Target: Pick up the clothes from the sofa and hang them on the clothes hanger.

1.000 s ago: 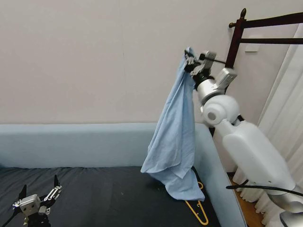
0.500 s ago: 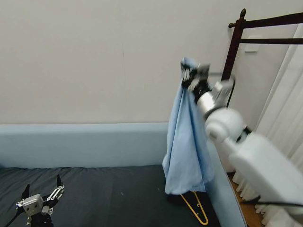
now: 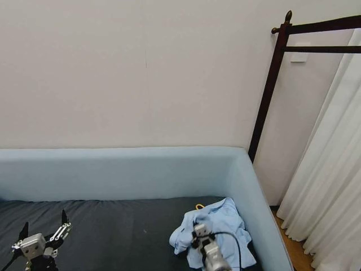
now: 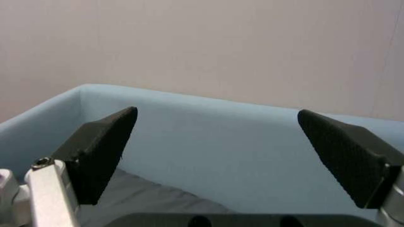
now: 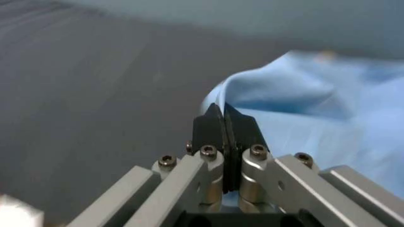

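Observation:
A light blue shirt (image 3: 221, 221) lies in a crumpled heap on the dark sofa seat (image 3: 113, 231), at its right end. A bit of a yellow hanger (image 3: 198, 205) peeks out behind it. My right gripper (image 3: 201, 231) is down on the near side of the heap. In the right wrist view its fingertips (image 5: 222, 113) are pressed together at a raised fold of the shirt (image 5: 296, 90). My left gripper (image 3: 43, 236) stays low over the seat's left part, open and holding nothing (image 4: 218, 142). The dark wooden clothes rack (image 3: 266, 96) stands past the sofa's right arm.
The sofa has a pale blue back (image 3: 113, 169) and a right arm (image 3: 254, 197). White curtains (image 3: 333, 180) hang at the far right behind the rack. A plain wall rises behind the sofa.
The shirt hung high from my raised right gripper near the rack before. Now it lies heaped on the seat, and the right arm has dropped low beside it.

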